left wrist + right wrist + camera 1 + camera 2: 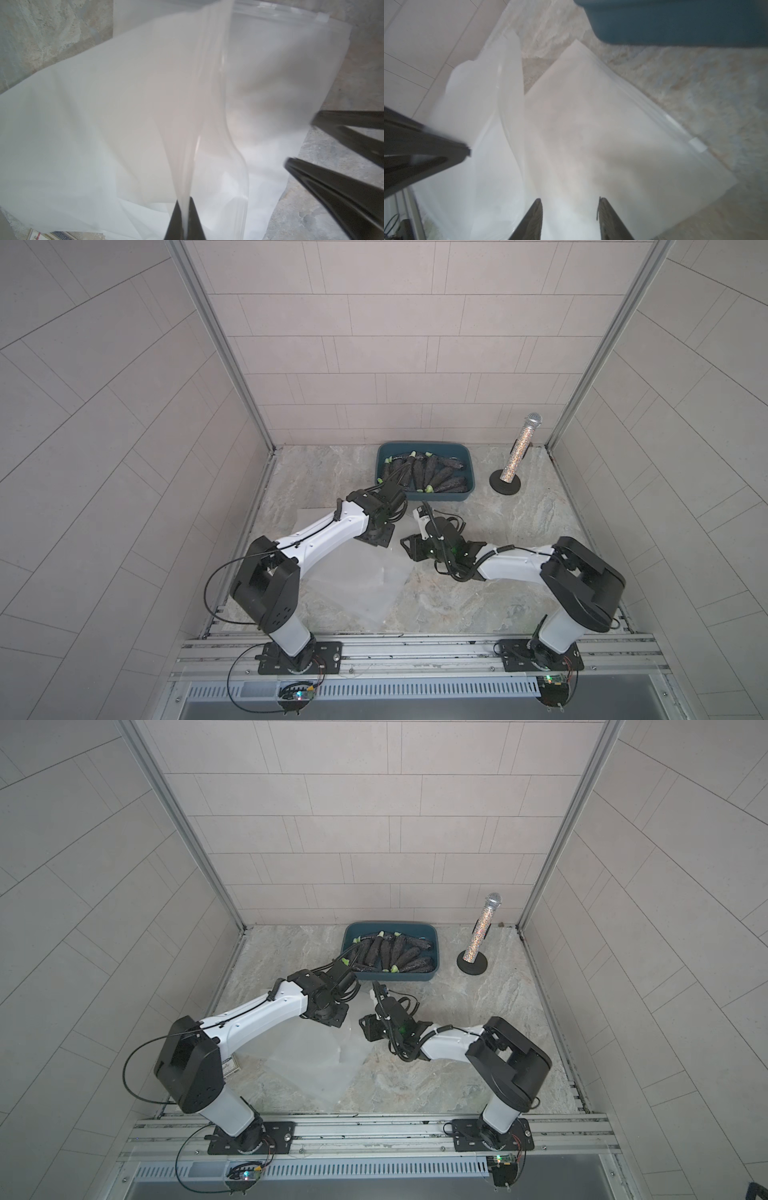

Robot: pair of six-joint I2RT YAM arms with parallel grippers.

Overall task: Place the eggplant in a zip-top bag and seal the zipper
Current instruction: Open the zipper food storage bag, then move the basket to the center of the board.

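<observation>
A clear zip-top bag lies crumpled on the marble table between the two arms. My left gripper is shut on a raised fold of the bag's plastic. My right gripper hovers open just above the bag with nothing between its fingers. It also shows in the left wrist view as the right gripper at the bag's edge. The bag's white zipper slider sits at one end of the track. Several dark eggplants with green stems lie in the bin, none in the bag.
The blue bin stands at the back centre, just beyond both wrists. A glittery microphone on a black stand is at the back right. A small printed card lies under the bag's left edge. Tiled walls close three sides.
</observation>
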